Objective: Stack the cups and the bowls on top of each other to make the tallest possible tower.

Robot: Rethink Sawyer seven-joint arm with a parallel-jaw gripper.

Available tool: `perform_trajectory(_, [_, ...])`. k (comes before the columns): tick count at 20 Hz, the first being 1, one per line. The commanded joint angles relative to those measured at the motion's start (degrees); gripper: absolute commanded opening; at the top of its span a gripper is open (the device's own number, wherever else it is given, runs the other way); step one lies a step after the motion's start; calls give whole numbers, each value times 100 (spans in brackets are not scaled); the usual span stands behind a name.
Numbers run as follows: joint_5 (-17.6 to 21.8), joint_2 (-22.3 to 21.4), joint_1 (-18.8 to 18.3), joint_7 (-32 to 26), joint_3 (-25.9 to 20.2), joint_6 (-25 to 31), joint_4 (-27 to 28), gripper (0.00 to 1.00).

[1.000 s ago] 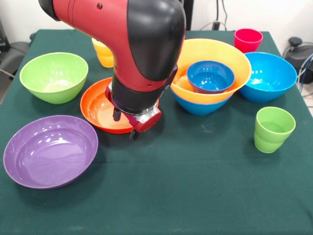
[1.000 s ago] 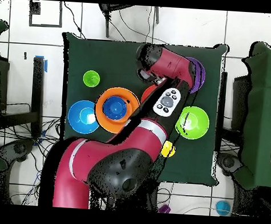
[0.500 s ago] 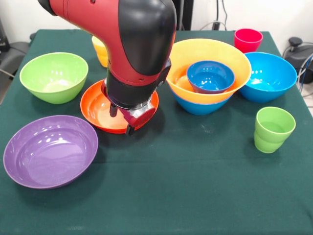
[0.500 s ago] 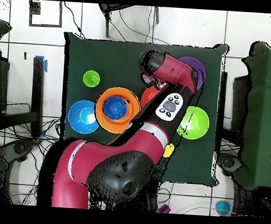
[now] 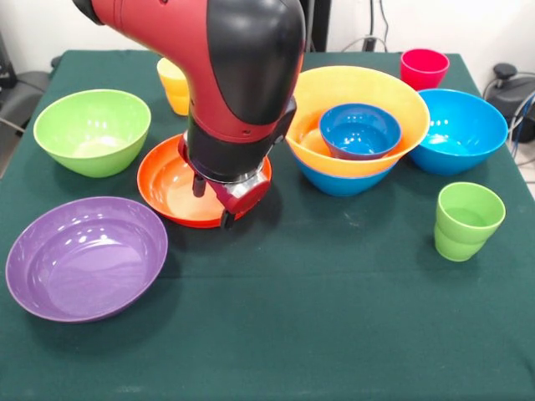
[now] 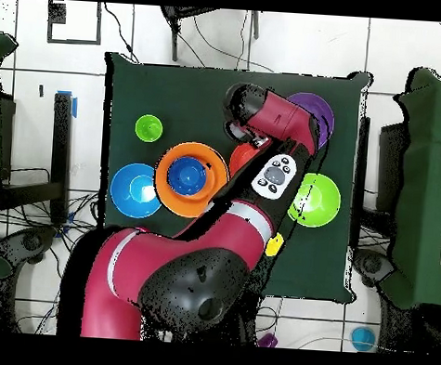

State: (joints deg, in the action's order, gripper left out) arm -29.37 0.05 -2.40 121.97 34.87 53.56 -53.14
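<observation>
My gripper (image 5: pixel 212 203) hangs low over the near right rim of the orange-red bowl (image 5: pixel 167 188). It is open, with one finger inside the bowl and one (image 5: pixel 226 220) at the rim's outer edge. The tower is a blue bowl (image 5: pixel 343 182) holding the large yellow-orange bowl (image 5: pixel 368 83), with the small blue bowl (image 5: pixel 359 129) inside. A third blue bowl (image 5: pixel 460 129) stands beside it. The lime green bowl (image 5: pixel 92 129) and the purple bowl (image 5: pixel 84 257) are at the left. The yellow cup (image 5: pixel 174 88), red-pink cup (image 5: pixel 424 67) and green cup (image 5: pixel 466 219) stand upright, apart.
The arm's thick red and black wrist (image 5: pixel 242 83) hides part of the orange-red bowl and the yellow cup. In the overhead view the arm (image 6: pixel 262 174) lies across the table between the tower (image 6: pixel 189 176) and the lime green bowl (image 6: pixel 318 201). The table has a dark green cloth (image 5: pixel 334 317).
The gripper has shifted slightly towards the far side over the orange-red bowl. The bowls and cups have not moved.
</observation>
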Motion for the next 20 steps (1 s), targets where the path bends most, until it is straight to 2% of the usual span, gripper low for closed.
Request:
perform_trajectory(1, [115,214,162,695,-908,-703,-369,100])
perform_trajectory(20, [137,151,193,650,-1079,-1065,-782,100])
